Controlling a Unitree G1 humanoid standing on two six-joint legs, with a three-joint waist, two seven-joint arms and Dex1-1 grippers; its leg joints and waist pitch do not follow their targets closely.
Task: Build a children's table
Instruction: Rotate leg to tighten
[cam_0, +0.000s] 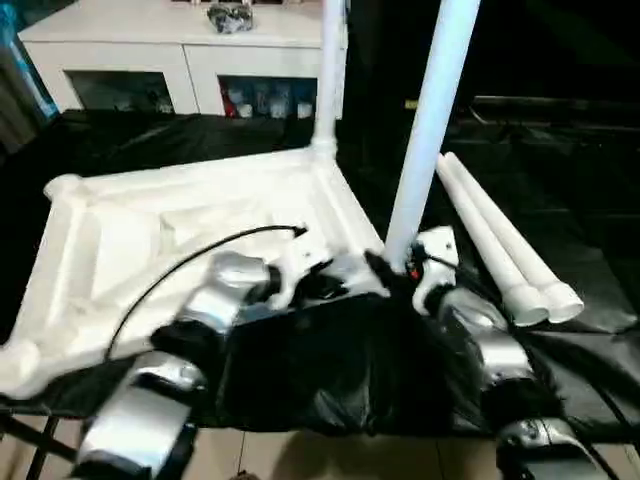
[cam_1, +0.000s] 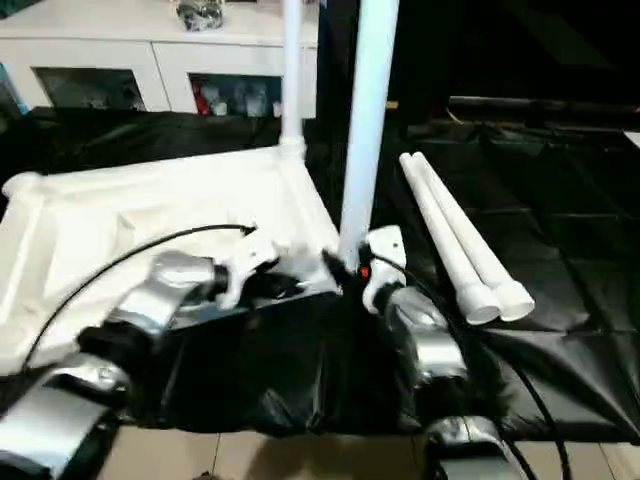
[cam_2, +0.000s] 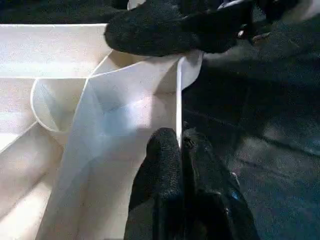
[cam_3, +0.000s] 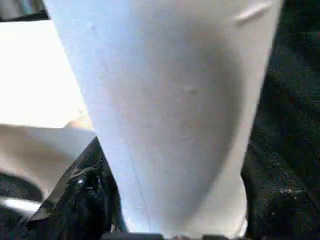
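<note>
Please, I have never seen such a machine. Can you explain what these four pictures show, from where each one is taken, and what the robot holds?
This is a humanoid robot with two silver arms. The two wide pictures come from its head, looking down. The two close pictures come from cameras on its wrists. On the black cover lies an upside-down white tabletop. One leg already stands in its far corner. Two spare legs lie to the right. The left hand is shut on the tabletop's thin edge. The right hand holds another leg upright at the near corner.

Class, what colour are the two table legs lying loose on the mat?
White; the two loose legs show best in the left eye view.
</note>
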